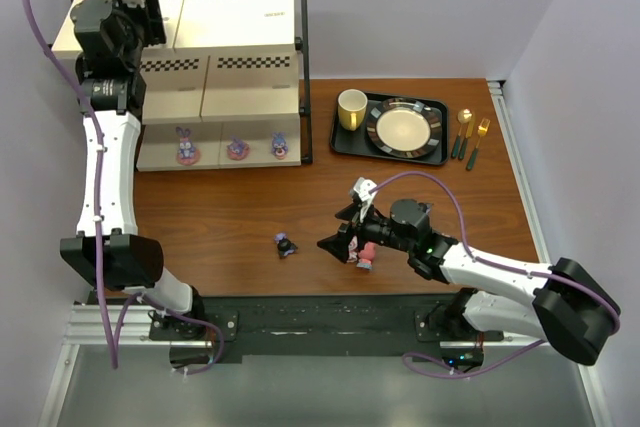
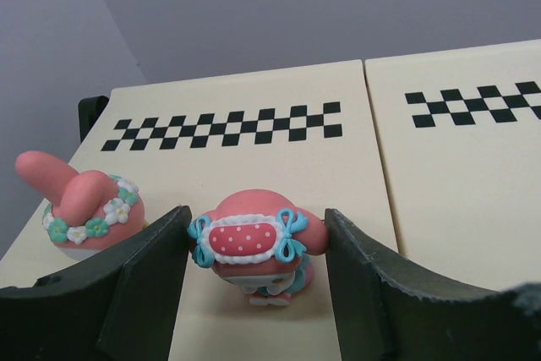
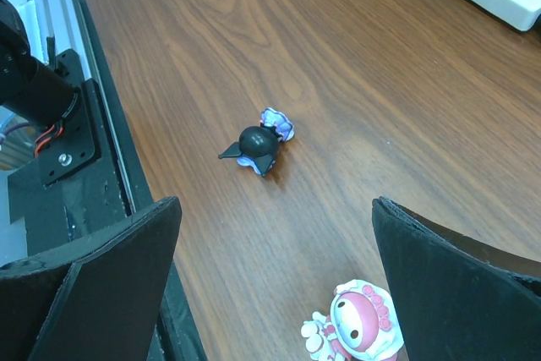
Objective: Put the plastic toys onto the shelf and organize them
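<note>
— What sort of place is this?
— A robot test cell in a lab, set up to look like a home: two arms bolted to a black rail (image 1: 330, 319) at the edge of a wooden table (image 1: 300, 197), with plain pale walls (image 1: 420, 7) boxing it in
— And the props?
— Staged: a shelf (image 1: 215, 57), a tray (image 1: 345, 143) with a plate (image 1: 404, 128)

A black tray (image 1: 341, 137) sits on the brown wooden table (image 1: 240, 202), toward its far right. On the tray, a yellow mug (image 1: 351, 108) stands at the left and a dark-rimmed plate (image 1: 403, 128) with a cream centre lies beside it. Right of the tray lie a gold spoon (image 1: 462, 130) and a gold fork (image 1: 477, 141), side by side, dark handles nearest the arms.
</note>
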